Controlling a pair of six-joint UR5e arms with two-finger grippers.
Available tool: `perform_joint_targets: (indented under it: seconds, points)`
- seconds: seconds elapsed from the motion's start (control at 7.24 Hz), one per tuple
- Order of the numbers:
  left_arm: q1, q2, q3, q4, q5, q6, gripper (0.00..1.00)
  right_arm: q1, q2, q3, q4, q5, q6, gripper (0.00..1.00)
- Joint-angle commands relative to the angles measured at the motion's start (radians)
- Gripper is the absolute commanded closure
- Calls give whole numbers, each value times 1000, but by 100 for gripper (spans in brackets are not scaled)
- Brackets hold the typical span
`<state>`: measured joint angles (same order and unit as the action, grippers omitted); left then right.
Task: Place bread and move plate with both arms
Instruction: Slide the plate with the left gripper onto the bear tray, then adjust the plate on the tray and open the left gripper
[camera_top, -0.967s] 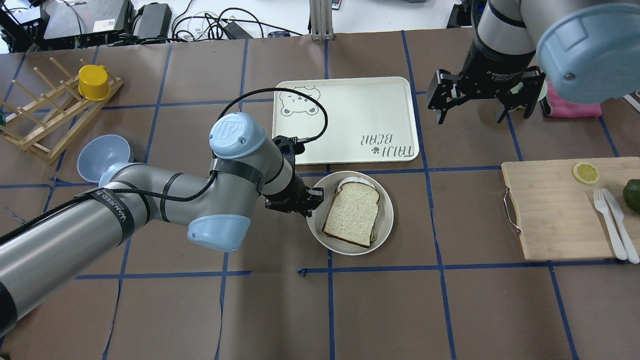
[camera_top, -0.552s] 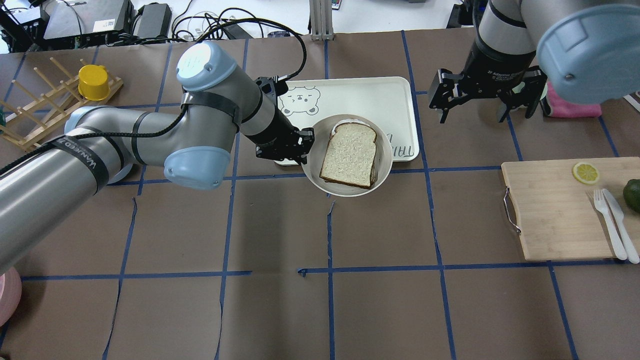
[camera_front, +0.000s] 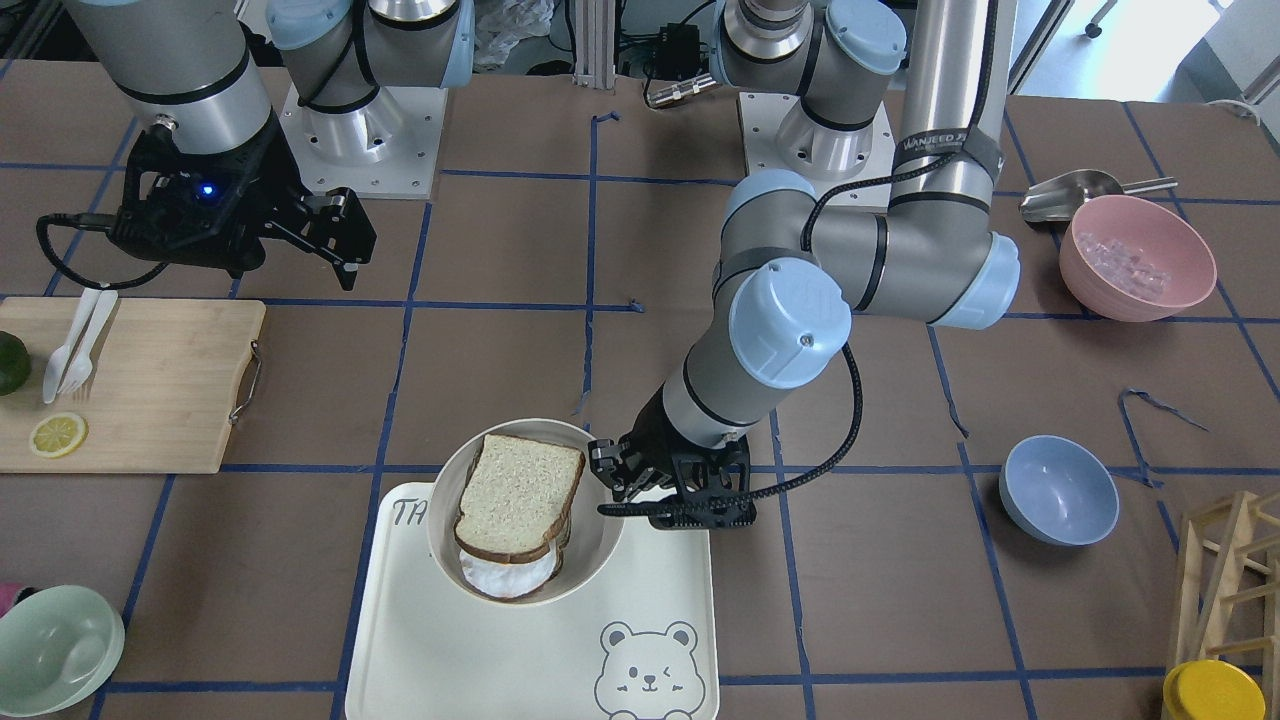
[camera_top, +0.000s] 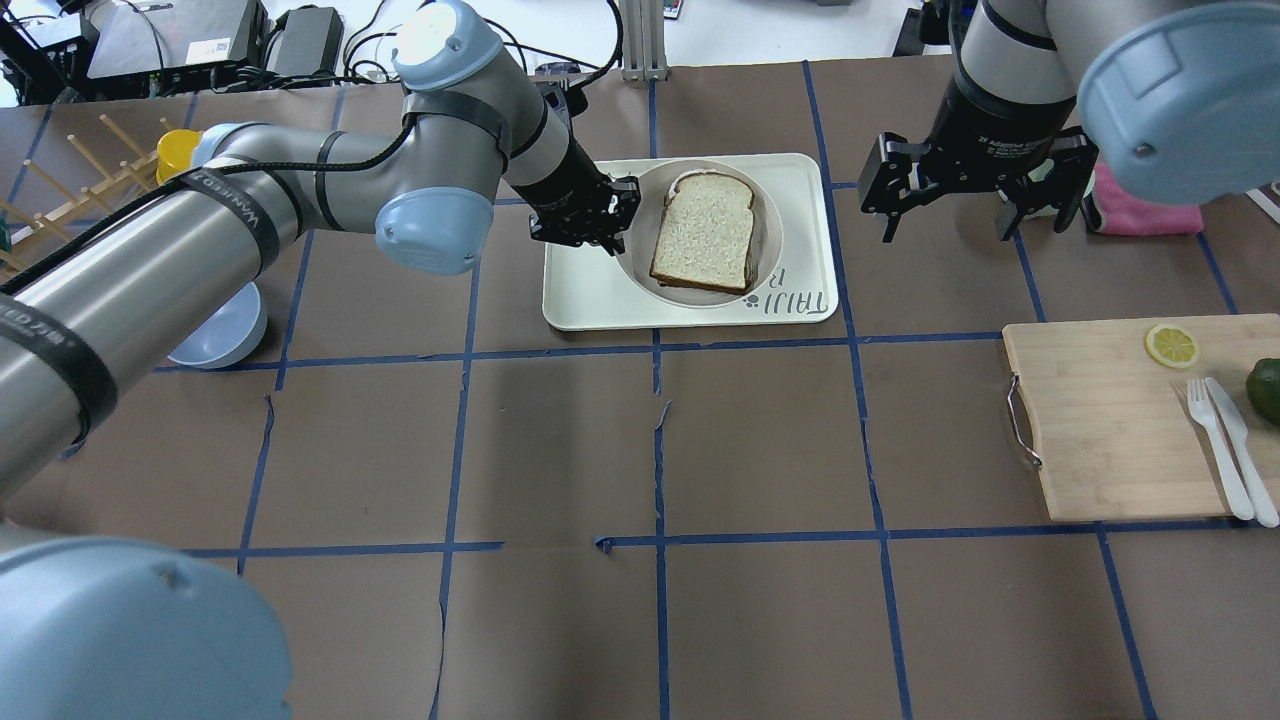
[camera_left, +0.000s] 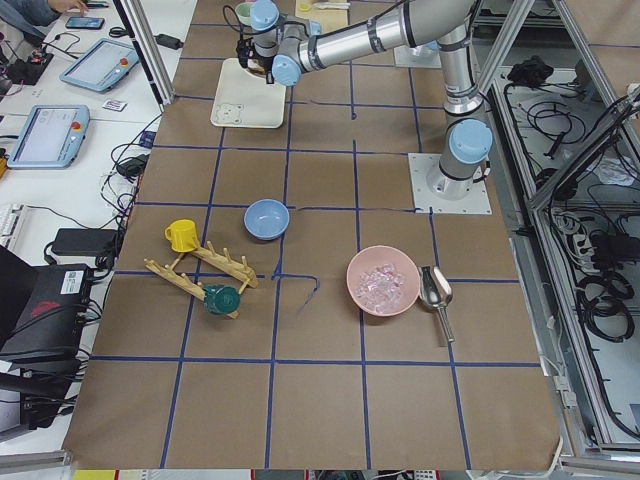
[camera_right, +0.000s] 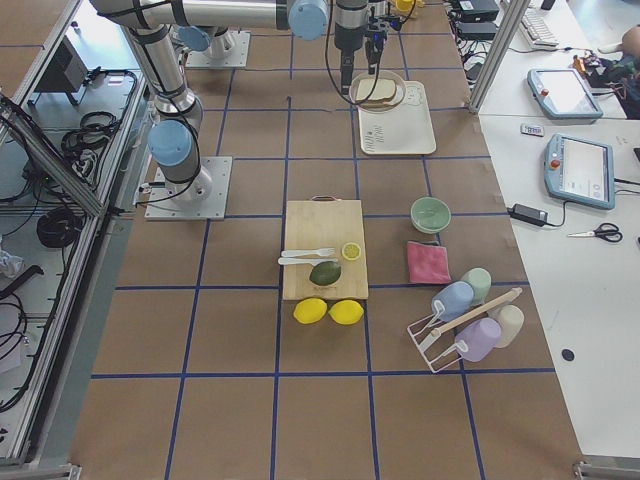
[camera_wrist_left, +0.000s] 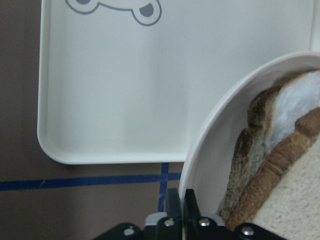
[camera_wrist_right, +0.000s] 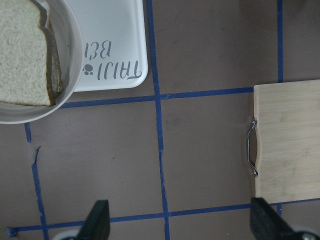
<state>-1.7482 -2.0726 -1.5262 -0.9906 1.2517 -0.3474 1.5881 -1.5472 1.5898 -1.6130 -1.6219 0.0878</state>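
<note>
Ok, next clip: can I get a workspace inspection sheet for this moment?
Surface: table, brown paper with a blue tape grid.
Job's things: bread lies on plate; plate is over bear tray, seemingly lifted.
Clutter: cutting board with lemon slice and cutlery; blue bowl; pink bowl.
Grippers: left gripper shut on plate rim; right gripper open, empty.
Cables: black cable loops beside left gripper.
Surroundings: tablets beside table.

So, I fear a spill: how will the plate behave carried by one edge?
Probably stiff: the plate holds its shape though the left pincer grips only one rim. Likely to droop away from that grip, since the bread loads its middle. Bread may slide if tilted.
</note>
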Motion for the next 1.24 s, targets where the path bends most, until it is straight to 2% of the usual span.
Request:
perform_joint_targets:
  seconds: [0.0, 0.28, 0.69, 1.1]
  points:
    - [33, -99, 81, 0, 2, -41, 100, 1, -1, 2, 1, 5, 0, 0]
    - [105, -138, 100, -3, -12, -36, 100, 1, 1, -1, -4, 8, 0, 0]
    - [102, -185, 101, 0, -20, -108, 100, 0, 1, -2, -5, 10, 1, 0]
    - [64, -172, 93, 4, -44, -104, 100, 1, 1, 2, -7, 8, 1, 0]
